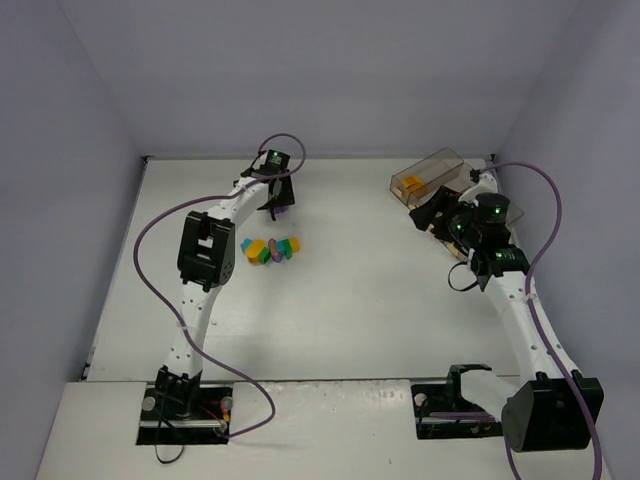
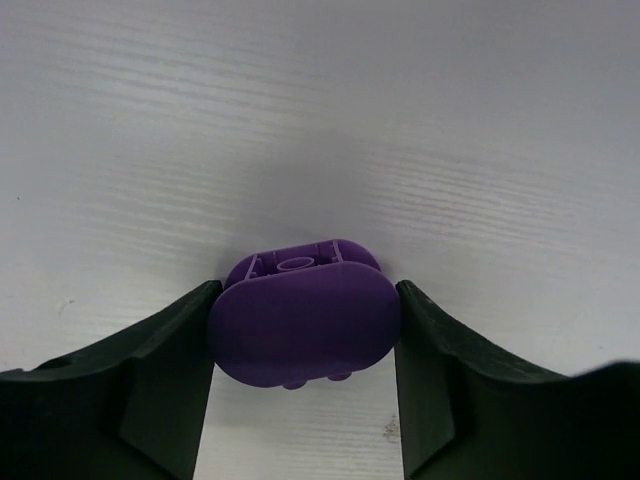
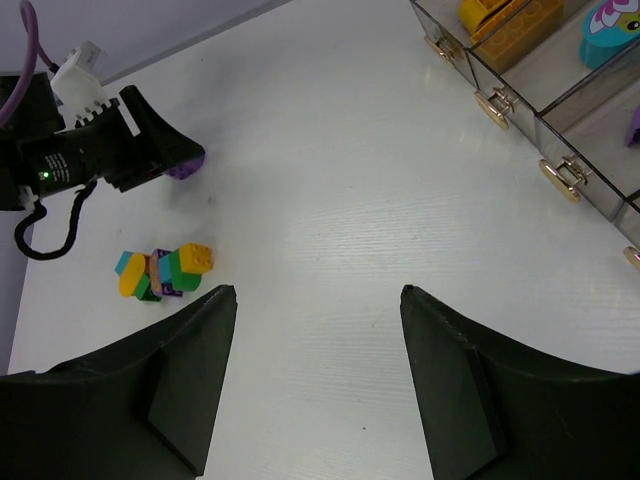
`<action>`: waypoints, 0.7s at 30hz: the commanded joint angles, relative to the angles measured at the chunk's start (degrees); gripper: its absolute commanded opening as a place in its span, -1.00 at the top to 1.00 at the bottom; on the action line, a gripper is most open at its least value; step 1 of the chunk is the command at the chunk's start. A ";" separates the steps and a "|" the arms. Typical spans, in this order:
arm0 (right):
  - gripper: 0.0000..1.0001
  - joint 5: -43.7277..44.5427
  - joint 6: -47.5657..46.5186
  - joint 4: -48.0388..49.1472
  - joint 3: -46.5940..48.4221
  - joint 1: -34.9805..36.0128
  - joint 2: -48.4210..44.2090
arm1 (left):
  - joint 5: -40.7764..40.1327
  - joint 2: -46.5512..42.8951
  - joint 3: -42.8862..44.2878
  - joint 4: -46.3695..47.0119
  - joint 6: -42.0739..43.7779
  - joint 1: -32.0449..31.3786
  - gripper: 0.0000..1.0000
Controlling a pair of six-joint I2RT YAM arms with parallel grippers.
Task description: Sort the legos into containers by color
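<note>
My left gripper (image 1: 276,206) (image 2: 308,298) is at the far left-centre of the table, shut on a rounded purple lego (image 2: 300,325) (image 1: 284,211) (image 3: 184,168) that rests on or just above the white tabletop. Both fingers press its sides. A small pile of legos (image 1: 270,250) (image 3: 165,270) in yellow, green, teal, orange and purple lies just in front of it. The containers (image 1: 430,175) (image 3: 520,85), joined smoky clear bins, stand at the far right. My right gripper (image 1: 437,216) (image 3: 318,295) hovers beside them, open, with only bare table between its fingers.
Inside the bins I see yellow bricks (image 3: 505,15), a teal piece (image 3: 610,30) and a bit of purple (image 3: 634,125). Brass latches (image 3: 492,105) line the bins' front. Grey walls close off the table at the back and sides.
</note>
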 commanded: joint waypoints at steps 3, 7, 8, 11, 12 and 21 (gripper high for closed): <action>-0.27 -2.12 -1.02 2.15 0.67 0.02 -0.98 | -1.10 -8.36 -3.76 4.06 1.95 -0.58 0.82; -0.27 -6.15 -1.28 1.88 2.68 0.11 0.25 | 3.19 -19.42 -17.16 14.24 11.68 -1.89 0.96; -0.27 -7.03 -1.28 1.80 3.13 0.28 0.51 | 5.21 -24.93 -20.35 20.45 16.58 -2.24 0.97; -0.27 -13.00 -0.84 1.62 7.34 2.04 3.50 | 23.81 -42.26 -38.46 37.19 33.03 -3.48 1.00; -0.27 -13.80 -0.41 1.53 8.13 2.65 4.03 | 26.30 -44.30 -40.23 37.99 34.72 -3.65 1.00; -0.27 -18.55 1.70 1.88 16.74 14.16 11.23 | 39.85 -60.57 -53.86 40.37 51.88 -8.92 1.00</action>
